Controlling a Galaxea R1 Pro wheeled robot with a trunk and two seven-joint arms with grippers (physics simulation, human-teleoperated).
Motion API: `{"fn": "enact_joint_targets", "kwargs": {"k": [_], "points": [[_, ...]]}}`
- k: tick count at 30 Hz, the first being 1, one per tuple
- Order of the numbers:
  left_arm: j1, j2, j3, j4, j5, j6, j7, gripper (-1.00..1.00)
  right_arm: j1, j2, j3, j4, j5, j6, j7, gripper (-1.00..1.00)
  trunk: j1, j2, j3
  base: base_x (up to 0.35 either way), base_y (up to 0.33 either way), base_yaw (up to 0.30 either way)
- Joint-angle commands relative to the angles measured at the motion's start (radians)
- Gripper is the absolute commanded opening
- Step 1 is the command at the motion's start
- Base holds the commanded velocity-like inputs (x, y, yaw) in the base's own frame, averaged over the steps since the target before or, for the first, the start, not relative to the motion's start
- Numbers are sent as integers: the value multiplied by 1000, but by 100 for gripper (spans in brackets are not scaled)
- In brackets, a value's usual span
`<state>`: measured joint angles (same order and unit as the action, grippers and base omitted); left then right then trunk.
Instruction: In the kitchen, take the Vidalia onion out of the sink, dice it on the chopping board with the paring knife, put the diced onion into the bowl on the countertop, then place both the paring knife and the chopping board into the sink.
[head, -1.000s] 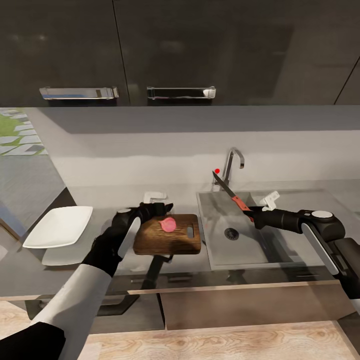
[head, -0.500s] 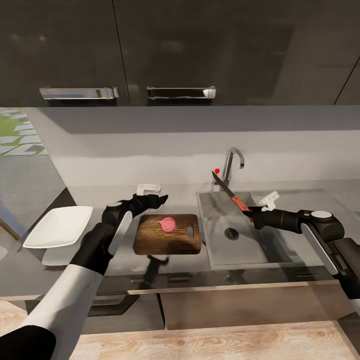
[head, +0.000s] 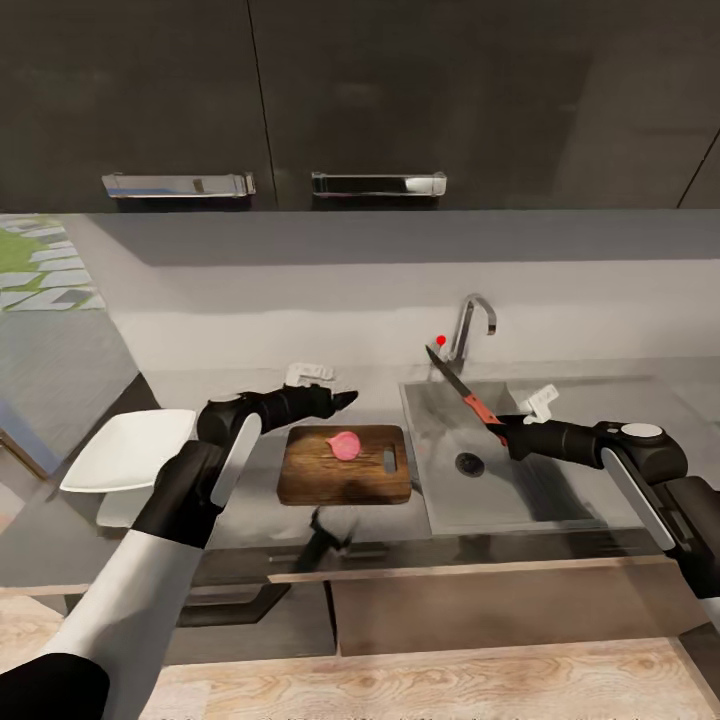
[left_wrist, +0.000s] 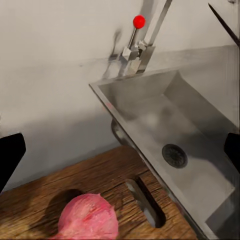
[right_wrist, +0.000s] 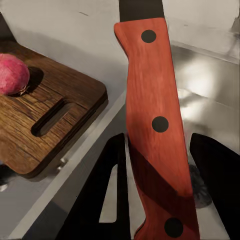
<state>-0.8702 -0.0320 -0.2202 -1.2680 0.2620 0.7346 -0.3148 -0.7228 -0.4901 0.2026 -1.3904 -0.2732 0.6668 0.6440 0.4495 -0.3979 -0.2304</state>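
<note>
- So far, the first step looks done: the Vidalia onion (head: 345, 445) is out of the sink (head: 520, 510) and sits whole on the chopping board (head: 345, 478), toward the board's back edge, about midway between its left and right ends.
- The board lies on the countertop (head: 250, 520), its slotted end just beside the sink's left rim.
- The paring knife (head: 462, 386) is ready for cutting: the right gripper (head: 506, 432) is clamped on its reddish handle, holding it over the sink basin with the blade angled up toward the faucet (head: 472, 325).
- The left gripper (head: 340, 402) hovers near the middle of the board's back edge, holding nothing; in the left wrist view its fingers stand wide apart at either side, with the onion between and below them.
- Dicing has not begun, as far as I can judge: the onion shows no cuts.
- Left to do: dice the onion, move the pieces to the bowl (head: 125, 452) near the countertop's left end, then put the knife and board into the sink.
- The bowl looks empty.
- Count: one onion, one board, one knife, one bowl, one sink with one faucet and a red-tipped lever (left_wrist: 138, 21).
</note>
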Motion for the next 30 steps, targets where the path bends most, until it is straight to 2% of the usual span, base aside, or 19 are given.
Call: {"fn": "enact_joint_targets", "kwargs": {"k": [1, 6, 10, 15, 18, 22, 26, 30], "points": [[-1, 0, 1, -1, 2, 8, -4, 100, -1, -1, 1, 0, -6, 7, -2, -100, 0, -2, -2, -71, 158, 0], [0, 0, 1, 11, 2, 15, -13, 100, -1, -1, 1, 2, -6, 6, -28, -100, 0, -2, -2, -22, 49, 0], [0, -1, 0, 51, 1, 11, -17, 100, -1, -1, 2, 2, -6, 6, -36, -100, 0, -2, -2, -3, 6, 0], [0, -2, 1, 74, 1, 12, -18, 100, -1, -1, 41, 2, -5, 5, -49, -100, 0, -2, -2, 0, 146, 0], [0, -2, 2, 76, 1, 12, -18, 100, -1, -1, 49, 2, -4, 6, -78, -100, 0, -2, -2, 0, 282, 0], [0, -2, 2, 76, 1, 12, -18, 100, -1, -1, 88, 2, -3, 5, -139, -100, 0, -2, -2, 0, 314, 0], [0, -2, 2, 76, 2, 12, -18, 100, -1, -1, 114, 2, -3, 5, -164, -100, 0, -2, -2, 0, 317, 0], [0, -2, 1, 76, 1, 12, -18, 100, -1, -1, 117, 2, -3, 5, -167, -100, 0, -2, -2, 0, 301, 0]]}}
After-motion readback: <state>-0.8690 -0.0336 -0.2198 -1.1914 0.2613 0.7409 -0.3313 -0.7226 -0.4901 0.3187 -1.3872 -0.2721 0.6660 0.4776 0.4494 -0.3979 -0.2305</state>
